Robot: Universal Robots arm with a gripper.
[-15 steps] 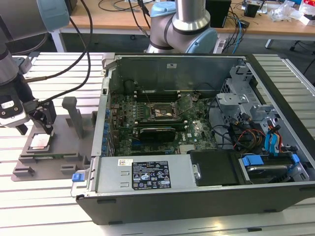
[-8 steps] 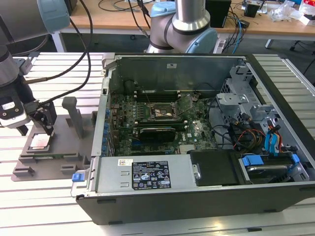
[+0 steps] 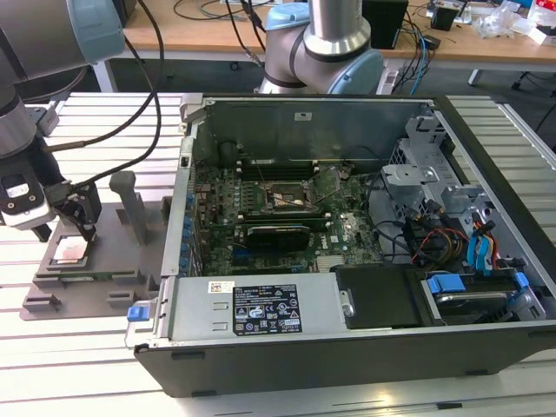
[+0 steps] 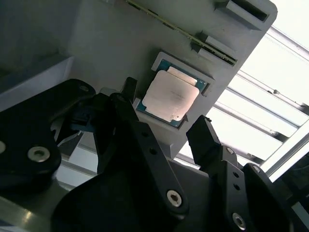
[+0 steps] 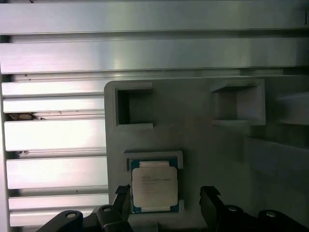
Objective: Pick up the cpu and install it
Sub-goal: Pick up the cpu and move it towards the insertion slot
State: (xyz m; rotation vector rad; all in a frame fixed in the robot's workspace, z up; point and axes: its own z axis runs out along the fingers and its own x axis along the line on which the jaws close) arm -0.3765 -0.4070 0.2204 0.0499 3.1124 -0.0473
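The cpu (image 3: 69, 252), a small square chip with a silver-grey top, lies flat in a recess of the grey plastic tray (image 3: 104, 280) at the exterior view's left. My gripper (image 3: 78, 219) hangs just above it, open, nothing held. In both wrist views the black fingers stand on either side of the cpu (image 4: 170, 96) (image 5: 153, 186), with the gripper (image 4: 164, 108) (image 5: 165, 193) roughly centred over it. The dark socket frame (image 3: 282, 201) sits in the middle of the motherboard inside the open computer case.
The open computer case (image 3: 347, 347) lies on the slatted aluminium table (image 3: 87, 382), right of the tray. An upright grey post rises from the tray beside the gripper. A second arm's base (image 3: 321, 52) stands behind the case. Cables hang over the tray area.
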